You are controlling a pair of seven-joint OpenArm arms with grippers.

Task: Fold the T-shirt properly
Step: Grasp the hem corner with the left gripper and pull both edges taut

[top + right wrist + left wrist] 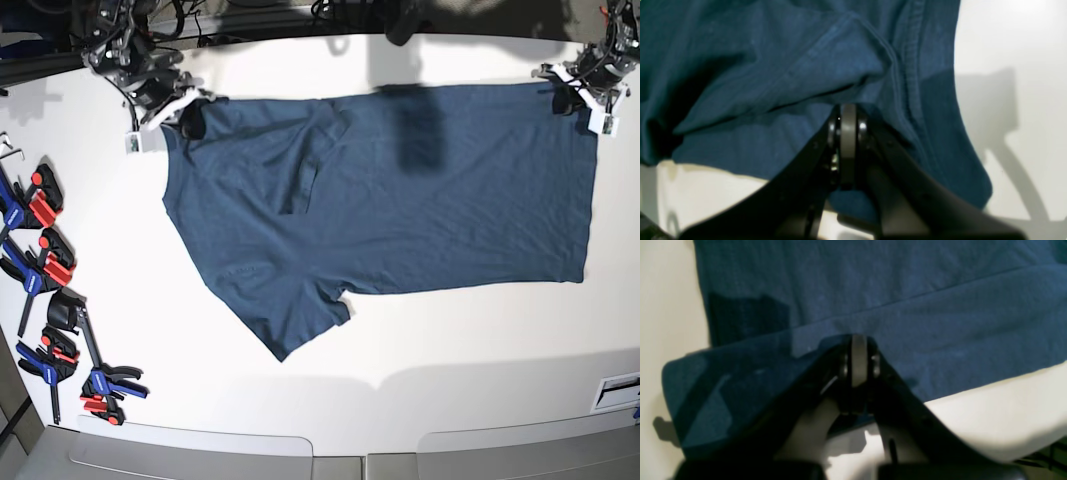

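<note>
The T-shirt is dark navy blue, soft and wrinkled. It hangs from the two grippers, its far edge folded over beneath the left gripper. Near the right gripper, the cloth is bunched into loose folds, and a sleeve-like part sticks out toward the near side.

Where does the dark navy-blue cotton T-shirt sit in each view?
Left wrist: dark navy-blue cotton T-shirt fills the top and middle, reaching lower left.
Right wrist: across the left and centre, down to lower right.
Base: upper centre, stretching to the right.
Shared landmark: pale, smooth tabletop.
</note>
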